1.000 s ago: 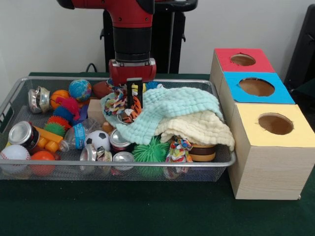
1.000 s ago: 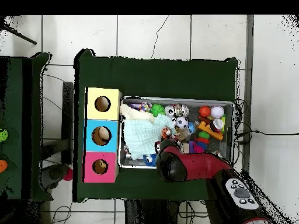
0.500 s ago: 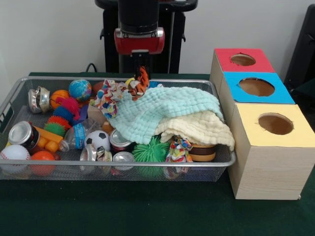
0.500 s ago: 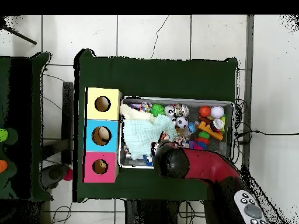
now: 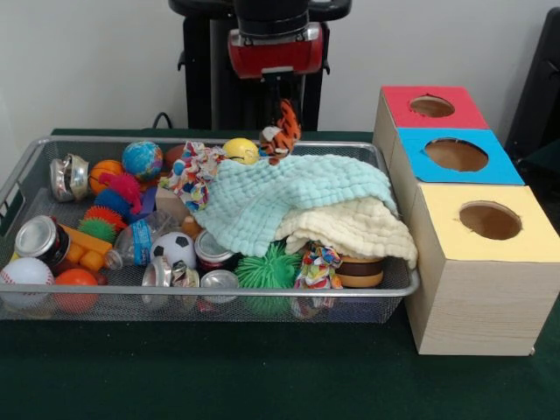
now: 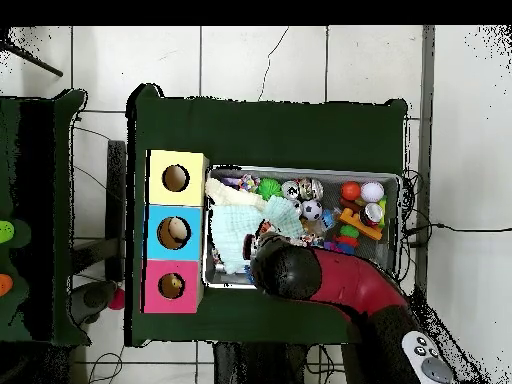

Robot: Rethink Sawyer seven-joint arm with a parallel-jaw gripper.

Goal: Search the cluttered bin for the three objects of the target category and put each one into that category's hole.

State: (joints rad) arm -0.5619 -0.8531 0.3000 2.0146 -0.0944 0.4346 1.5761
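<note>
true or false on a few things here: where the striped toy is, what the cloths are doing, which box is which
1. The orange striped toy hangs from the gripper, lifted above the wire basket. True.
2. The mint cloth lies partly over the pale yellow cloth. True.
3. In the front view the red-topped box is the nearest of the three. False: it is the farthest; the yellow-topped box is nearest.
4. The soccer ball sits on the mint cloth. False: it sits in the basket beside the cloth.
</note>
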